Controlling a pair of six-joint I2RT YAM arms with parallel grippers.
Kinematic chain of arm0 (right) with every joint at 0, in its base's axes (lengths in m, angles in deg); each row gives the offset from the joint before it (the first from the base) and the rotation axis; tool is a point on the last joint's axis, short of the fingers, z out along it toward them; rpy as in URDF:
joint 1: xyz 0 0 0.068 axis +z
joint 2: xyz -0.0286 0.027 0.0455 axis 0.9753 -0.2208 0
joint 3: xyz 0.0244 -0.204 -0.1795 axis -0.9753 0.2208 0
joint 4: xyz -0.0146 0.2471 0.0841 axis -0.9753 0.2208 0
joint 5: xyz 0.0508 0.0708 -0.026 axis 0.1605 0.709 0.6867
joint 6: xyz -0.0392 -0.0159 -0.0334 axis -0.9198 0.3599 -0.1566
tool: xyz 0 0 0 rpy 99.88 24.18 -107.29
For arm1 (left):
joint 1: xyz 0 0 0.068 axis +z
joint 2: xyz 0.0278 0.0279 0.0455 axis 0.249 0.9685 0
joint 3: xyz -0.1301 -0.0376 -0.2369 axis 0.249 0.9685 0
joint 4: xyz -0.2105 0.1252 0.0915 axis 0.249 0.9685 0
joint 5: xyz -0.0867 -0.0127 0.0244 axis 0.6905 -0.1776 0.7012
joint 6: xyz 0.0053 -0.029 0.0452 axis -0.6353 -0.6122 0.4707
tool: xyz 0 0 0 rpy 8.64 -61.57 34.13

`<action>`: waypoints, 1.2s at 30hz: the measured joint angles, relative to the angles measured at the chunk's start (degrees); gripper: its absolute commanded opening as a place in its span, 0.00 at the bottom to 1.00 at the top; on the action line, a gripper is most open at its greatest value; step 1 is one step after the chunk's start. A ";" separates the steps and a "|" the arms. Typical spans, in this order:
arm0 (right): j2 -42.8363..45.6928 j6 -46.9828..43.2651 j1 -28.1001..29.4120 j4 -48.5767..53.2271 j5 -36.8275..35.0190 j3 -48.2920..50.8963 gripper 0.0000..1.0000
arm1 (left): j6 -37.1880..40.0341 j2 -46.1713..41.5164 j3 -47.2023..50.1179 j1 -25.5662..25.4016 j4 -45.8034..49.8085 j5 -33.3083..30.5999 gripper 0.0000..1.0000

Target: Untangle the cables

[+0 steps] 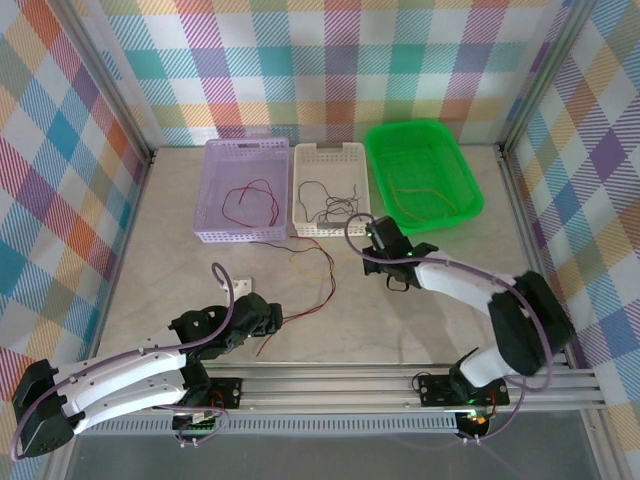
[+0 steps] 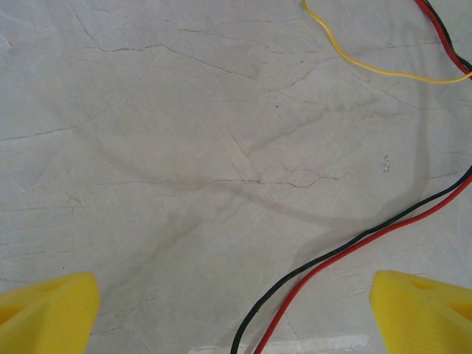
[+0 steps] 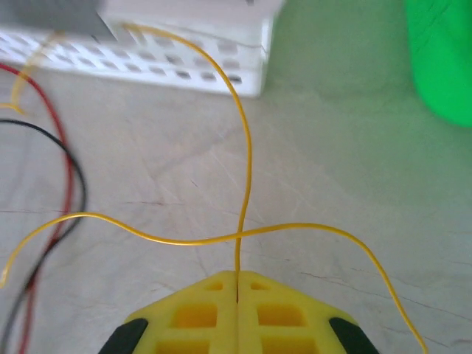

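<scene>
Loose cables lie on the table in front of the baskets: a red one (image 1: 326,288), a black one (image 1: 268,243) and an orange-yellow one (image 1: 300,258). My right gripper (image 3: 237,279) (image 1: 372,233) is shut on the yellow cable (image 3: 246,155), which rises from the jaws toward the white basket (image 3: 221,70) and crosses another loop of itself. My left gripper (image 2: 232,299) (image 1: 272,318) is open just above the table. The black cable (image 2: 346,247) and the red cable (image 2: 324,267) run side by side between its yellow fingertips (image 2: 63,306).
At the back stand a lilac basket (image 1: 215,190) holding a red cable (image 1: 250,198), the white basket (image 1: 303,195) holding black cables (image 1: 335,205), and a green tray (image 1: 470,195) holding a yellow cable (image 1: 415,192). A small white piece (image 1: 243,284) lies near the left arm.
</scene>
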 measured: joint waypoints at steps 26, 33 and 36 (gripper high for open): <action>28.04 0.00 0.00 24.50 11.52 -24.22 0.00 | -0.07 0.96 0.00 0.00 -1.75 0.72 0.94; 28.02 0.02 0.00 29.97 14.58 -35.43 0.00 | -0.13 2.89 -0.02 0.00 -3.74 1.86 0.94; 27.74 0.00 0.00 31.95 15.50 -40.09 0.00 | -0.22 3.82 -0.02 0.00 -4.63 2.29 0.94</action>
